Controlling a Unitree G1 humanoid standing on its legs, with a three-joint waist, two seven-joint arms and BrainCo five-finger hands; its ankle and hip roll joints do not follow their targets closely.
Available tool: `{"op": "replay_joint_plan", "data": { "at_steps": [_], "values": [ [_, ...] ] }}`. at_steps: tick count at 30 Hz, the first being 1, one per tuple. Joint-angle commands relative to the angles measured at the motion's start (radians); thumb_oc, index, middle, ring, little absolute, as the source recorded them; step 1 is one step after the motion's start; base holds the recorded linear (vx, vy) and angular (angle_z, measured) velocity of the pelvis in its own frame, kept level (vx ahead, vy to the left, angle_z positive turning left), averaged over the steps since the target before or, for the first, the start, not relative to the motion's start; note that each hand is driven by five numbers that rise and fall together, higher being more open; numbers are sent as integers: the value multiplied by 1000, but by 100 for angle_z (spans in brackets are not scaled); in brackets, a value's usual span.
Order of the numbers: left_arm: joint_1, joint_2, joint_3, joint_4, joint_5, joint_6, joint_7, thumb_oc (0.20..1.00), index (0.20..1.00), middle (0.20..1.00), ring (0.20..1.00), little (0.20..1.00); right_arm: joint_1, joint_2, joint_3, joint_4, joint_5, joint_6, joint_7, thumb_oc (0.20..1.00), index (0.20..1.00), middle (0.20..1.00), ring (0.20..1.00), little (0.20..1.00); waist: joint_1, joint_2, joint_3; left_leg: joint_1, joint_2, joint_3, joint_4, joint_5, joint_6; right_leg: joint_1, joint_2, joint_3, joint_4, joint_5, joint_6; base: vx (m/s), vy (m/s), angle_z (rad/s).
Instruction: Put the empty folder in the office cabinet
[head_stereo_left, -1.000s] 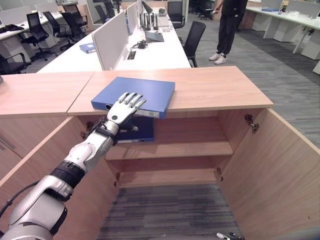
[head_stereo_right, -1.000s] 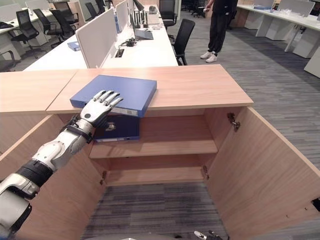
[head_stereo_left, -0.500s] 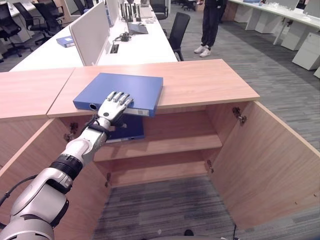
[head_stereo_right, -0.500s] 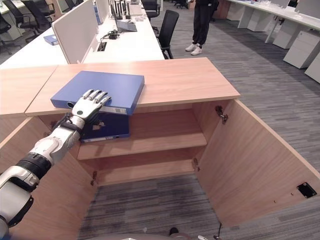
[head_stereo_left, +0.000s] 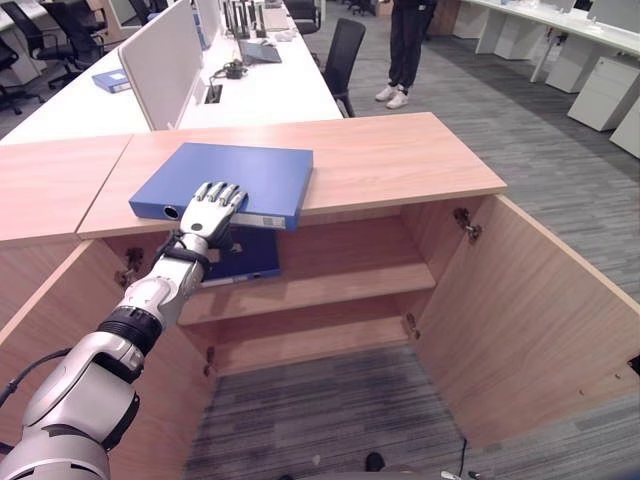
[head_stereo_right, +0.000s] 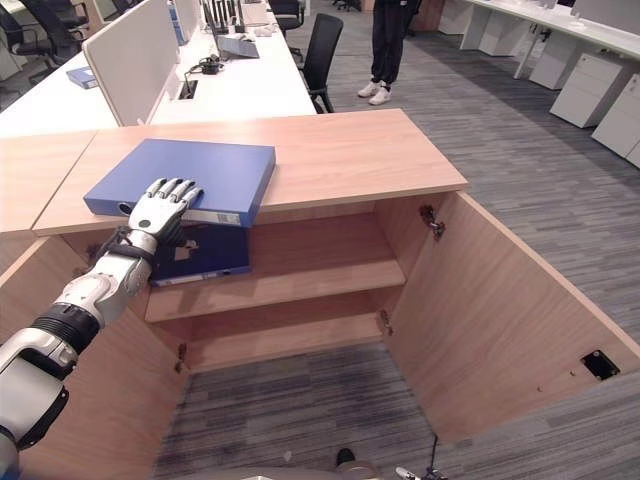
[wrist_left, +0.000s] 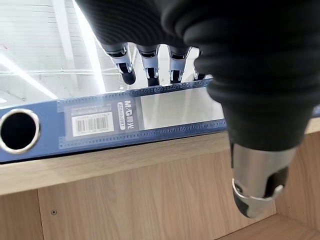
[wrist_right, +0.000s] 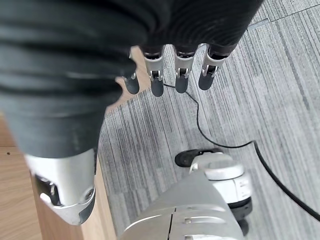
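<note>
— Lying flat on the cabinet top (head_stereo_left: 400, 160), that blue folder (head_stereo_left: 235, 178), with its near spine edge right at the front lip, the label and the round finger hole facing out toward the robot.

— And the left hand (head_stereo_left: 210, 210)?

— It rests on that near edge. The fingers (wrist_left: 150, 67) lie straight over the folder's top face, dark tips down on the blue cover, and the thumb (wrist_left: 260, 180) hangs below the spine in front of the cabinet's wood, apart from it. So the hand is spread flat, fingers laid on the folder, nothing pinched or wrapped.

— What's under it?

— The office cabinet (head_stereo_right: 300, 290) stands with both doors swung wide. The right door (head_stereo_right: 500, 310) juts out toward the robot, the left door (head_stereo_right: 100, 400) runs along beside the robot's left arm. Inside there are two shelves, and on the upper shelf (head_stereo_left: 330, 285), at its left end, a second, darker blue folder (head_stereo_left: 245, 258) lies flat, just below the robot's wrist.

— The right hand (wrist_right: 165, 70)?

— Its own wrist camera shows it hanging over grey carpet (wrist_right: 260, 90), fingers straight and relaxed, thumb apart, holding nothing.

— Anything behind the cabinet?

— A long white desk (head_stereo_left: 270, 95) with a grey divider panel (head_stereo_left: 160, 60), a black office chair (head_stereo_left: 340, 55) beside it, another blue folder (head_stereo_left: 110, 80) far left on the desk, and a person (head_stereo_left: 405, 45) in dark trousers and white shoes standing on the carpet well beyond
</note>
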Motion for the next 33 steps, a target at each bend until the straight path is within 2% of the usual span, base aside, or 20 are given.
{"op": "replay_joint_plan", "data": {
  "at_steps": [1, 18, 28, 33],
  "values": [
    [-227, -11, 28, 101, -30, 20, 39, 1000, 1000, 1000, 1000, 1000, -52, -22, 35, 47, -48, -16, -7, 1000, 1000, 1000, 1000, 1000, 3, 1, 18, 68, 37, -13, 13, -119, -57, 37, -37, -1, 43, -104, 101, 0, 0, 0],
    [-238, -25, 68, 14, -65, 18, 51, 1000, 1000, 1000, 1000, 1000, -64, -21, 38, 55, -69, -4, -7, 1000, 1000, 1000, 1000, 1000, 9, 1, 18, 73, 34, -15, 13, -122, -53, 39, -37, -3, 49, -106, 98, 0, 0, 0],
    [-260, -32, 48, 24, -66, 13, 45, 1000, 1000, 1000, 1000, 1000, -74, -23, 41, 55, -67, 0, -5, 1000, 1000, 1000, 1000, 1000, 6, 6, 17, 74, 31, -15, 13, -122, -50, 38, -40, -5, 56, -108, 99, 0, 0, 0],
    [-295, -37, 14, 87, -74, 16, 42, 1000, 1000, 1000, 1000, 1000, -75, -35, 38, 53, -68, -2, -8, 1000, 1000, 1000, 1000, 1000, -8, 7, 20, 69, 31, -5, 13, -122, -49, 20, -40, 3, 65, -105, 101, 0, 0, 0]
  ]
}}
